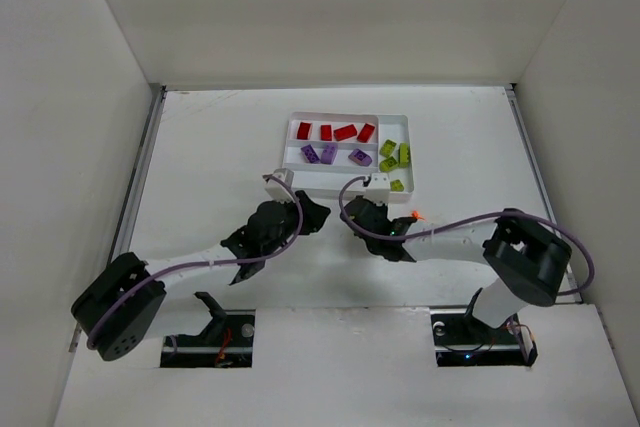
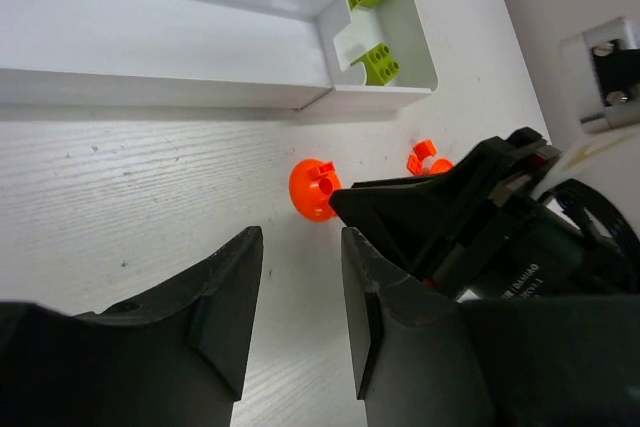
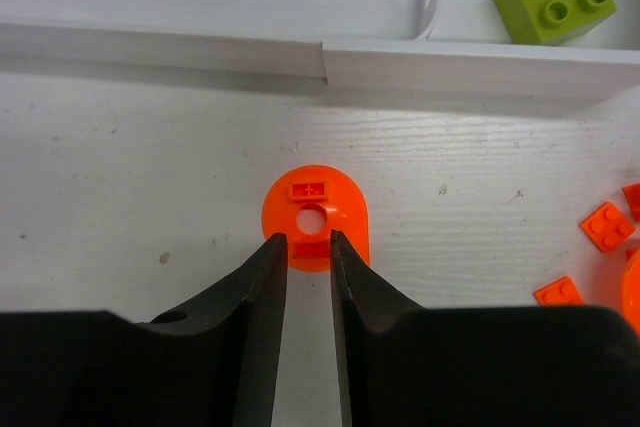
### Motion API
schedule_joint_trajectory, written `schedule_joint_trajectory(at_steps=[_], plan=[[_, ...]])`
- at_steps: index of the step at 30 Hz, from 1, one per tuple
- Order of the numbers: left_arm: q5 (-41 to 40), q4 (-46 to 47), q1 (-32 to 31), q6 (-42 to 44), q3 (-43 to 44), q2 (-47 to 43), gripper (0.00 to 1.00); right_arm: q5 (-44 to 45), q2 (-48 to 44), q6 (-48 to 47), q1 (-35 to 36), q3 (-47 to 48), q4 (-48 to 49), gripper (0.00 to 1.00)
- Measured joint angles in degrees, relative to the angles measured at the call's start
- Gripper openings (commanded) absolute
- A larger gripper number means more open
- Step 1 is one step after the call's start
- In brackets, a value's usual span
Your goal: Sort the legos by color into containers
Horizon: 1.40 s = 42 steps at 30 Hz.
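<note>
Orange round lego (image 3: 316,197) lying flat on the white table (image 3: 120,167), just outside the near wall of the white tray (image 3: 460,65). Right gripper (image 3: 308,245) fingers are part open at its near edge. Left gripper (image 2: 300,277) hangs close by, fingers spread, holding nothing. Small orange bricks (image 3: 606,226) lie loose nearby.

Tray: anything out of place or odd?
Inside the tray, nothing: red legos, purple legos and yellow-green legos each keep to one slot. The oddity is outside it: orange legos lie loose on the table, one round orange piece at the right end effector.
</note>
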Motion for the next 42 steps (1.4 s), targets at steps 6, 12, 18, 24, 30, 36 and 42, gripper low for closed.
schedule_joint_trajectory(at_steps=[6,12,18,24,30,36,42], plan=[[0.02,0.00,1.97,-0.02,-0.59,-1.95,0.35,-0.09,-1.42,0.04,0.28,0.02,-0.02,0.34],[0.07,-0.04,2.51,-0.22,-1.09,-2.45,0.35,-0.20,2.25,0.04,0.28,0.15,-0.09,0.35],[0.33,-0.02,2.49,-0.31,-1.14,-2.45,0.35,0.09,3.26,0.02,0.28,1.14,0.04,0.27],[0.37,-0.02,2.32,-0.42,-1.16,-2.40,0.35,0.11,3.30,0.00,0.28,1.25,0.02,0.22],[0.44,0.00,1.70,-0.42,-1.16,-2.08,0.35,0.11,3.23,0.00,0.28,1.27,0.00,0.21],[0.39,0.02,1.81,-0.44,-1.16,-2.10,0.35,0.31,0.46,-0.35,0.28,1.27,-0.39,0.22],[-1.22,-0.13,3.80,-0.52,-3.63,-6.43,0.35,-0.07,-3.54,-1.51,0.07,2.47,-0.46,0.22]])
